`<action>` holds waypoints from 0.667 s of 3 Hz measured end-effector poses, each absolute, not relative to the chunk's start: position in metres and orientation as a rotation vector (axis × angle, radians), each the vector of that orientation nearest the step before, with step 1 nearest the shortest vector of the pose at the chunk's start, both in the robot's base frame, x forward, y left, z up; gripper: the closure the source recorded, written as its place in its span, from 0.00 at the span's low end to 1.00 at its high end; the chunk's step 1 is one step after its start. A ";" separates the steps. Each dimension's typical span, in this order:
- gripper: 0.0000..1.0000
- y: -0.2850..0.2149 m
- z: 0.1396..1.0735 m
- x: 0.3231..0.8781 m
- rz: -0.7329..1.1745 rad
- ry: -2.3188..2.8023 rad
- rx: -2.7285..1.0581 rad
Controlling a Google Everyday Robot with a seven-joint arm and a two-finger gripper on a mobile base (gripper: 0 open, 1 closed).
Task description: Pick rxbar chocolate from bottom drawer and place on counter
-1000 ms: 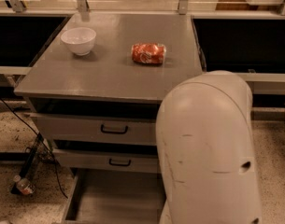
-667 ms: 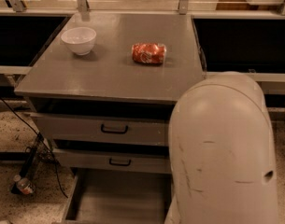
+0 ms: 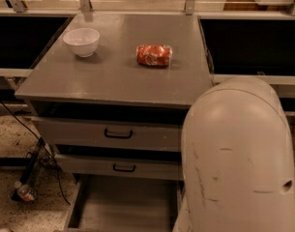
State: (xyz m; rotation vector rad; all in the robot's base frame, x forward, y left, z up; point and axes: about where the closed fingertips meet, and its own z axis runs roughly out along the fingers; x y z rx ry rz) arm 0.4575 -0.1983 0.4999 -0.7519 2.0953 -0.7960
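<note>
Rxbar is not showing anywhere. The bottom drawer (image 3: 123, 204) is standing pulled out, and the part in view is showing only bare grey floor, while the arm's white shell (image 3: 236, 158) is covering its right side. The gripper is staying out of sight, so whether it is open or closed cannot be told. On the counter (image 3: 113, 81) a white bowl (image 3: 81, 41) is sitting at the back left. A red can (image 3: 154, 55) is lying near the middle, well apart from it. Two upper drawers (image 3: 118, 134) with black handles are sitting above the bottom one.
</note>
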 end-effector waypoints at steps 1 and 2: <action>1.00 -0.202 0.512 0.460 -0.816 2.079 -0.730; 1.00 -0.207 0.544 0.469 -0.868 2.002 -0.714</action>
